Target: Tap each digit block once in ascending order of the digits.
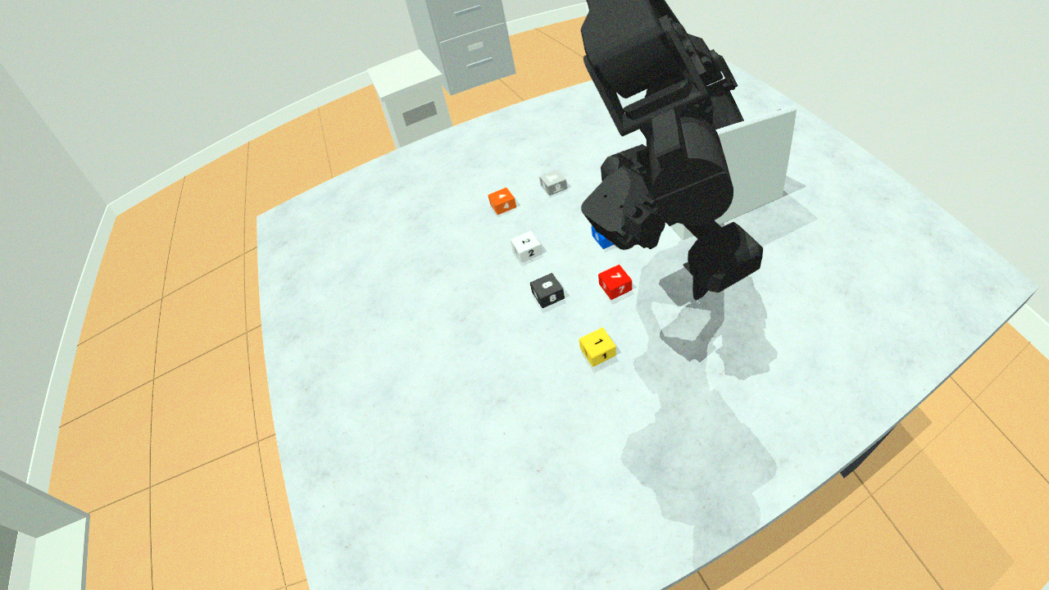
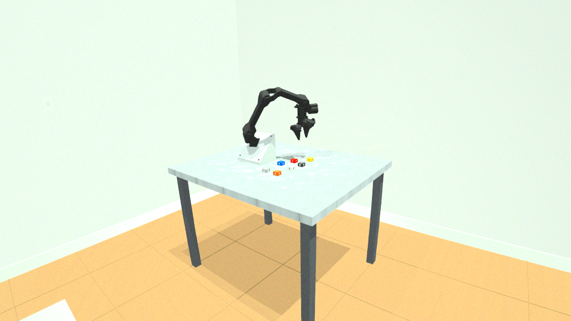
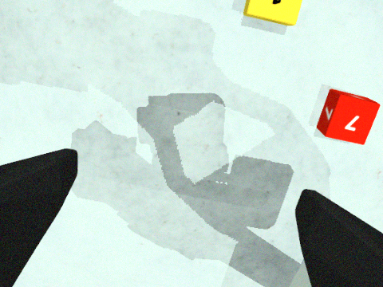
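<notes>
My gripper [image 2: 302, 137] [image 3: 190, 182] is open and empty, high above the table, beside the red 7 block [image 1: 615, 281] [image 2: 293, 160] [image 3: 341, 115]. The yellow 1 block [image 1: 597, 347] [image 2: 310, 159] [image 3: 265, 12] is cut off at the top of the wrist view. The black 8 block [image 1: 547, 290] [image 2: 301, 164], white 2 block [image 1: 525, 246] [image 2: 291, 168] and orange 4 block [image 1: 501, 201] [image 2: 277, 172] sit apart. The grey block [image 1: 553, 183] [image 2: 266, 170] has a faint digit I cannot tell. The blue 0 block [image 1: 601, 236] [image 2: 281, 162] is partly hidden by the arm in the top view.
The pale arm base [image 1: 759, 161] [image 2: 266, 149] stands on the marble table [image 1: 410, 410] [image 2: 311, 195]. The arm's shadow falls beside the red and yellow blocks. A grey cabinet [image 1: 476, 47] and a low white cabinet [image 1: 406, 77] stand beyond the table.
</notes>
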`<state>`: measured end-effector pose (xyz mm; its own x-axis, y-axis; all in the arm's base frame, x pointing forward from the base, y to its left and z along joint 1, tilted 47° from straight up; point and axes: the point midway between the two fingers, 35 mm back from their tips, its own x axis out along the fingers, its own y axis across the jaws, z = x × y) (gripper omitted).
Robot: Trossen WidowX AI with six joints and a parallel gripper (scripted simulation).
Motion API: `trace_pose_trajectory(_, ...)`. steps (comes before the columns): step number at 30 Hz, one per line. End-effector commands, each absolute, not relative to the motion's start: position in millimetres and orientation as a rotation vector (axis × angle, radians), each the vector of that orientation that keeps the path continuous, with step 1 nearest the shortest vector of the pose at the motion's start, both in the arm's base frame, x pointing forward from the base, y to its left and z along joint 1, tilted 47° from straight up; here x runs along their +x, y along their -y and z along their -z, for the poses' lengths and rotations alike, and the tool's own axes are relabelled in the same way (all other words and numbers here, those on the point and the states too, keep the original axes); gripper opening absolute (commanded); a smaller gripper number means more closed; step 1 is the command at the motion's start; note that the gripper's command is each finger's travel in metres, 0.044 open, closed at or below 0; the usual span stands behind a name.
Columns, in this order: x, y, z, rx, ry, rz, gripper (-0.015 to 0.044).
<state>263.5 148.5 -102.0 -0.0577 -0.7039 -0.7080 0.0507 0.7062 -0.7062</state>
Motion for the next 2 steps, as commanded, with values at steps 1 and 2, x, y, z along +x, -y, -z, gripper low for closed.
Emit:
trace_pose_trajectory(1, 260.7, -153.6, 109.3, -0.546, -1.513, 0.7, 0.04)
trace_pose_trajectory(2, 260.7, -153.6, 109.3, -0.546, -1.513, 0.7, 0.04)
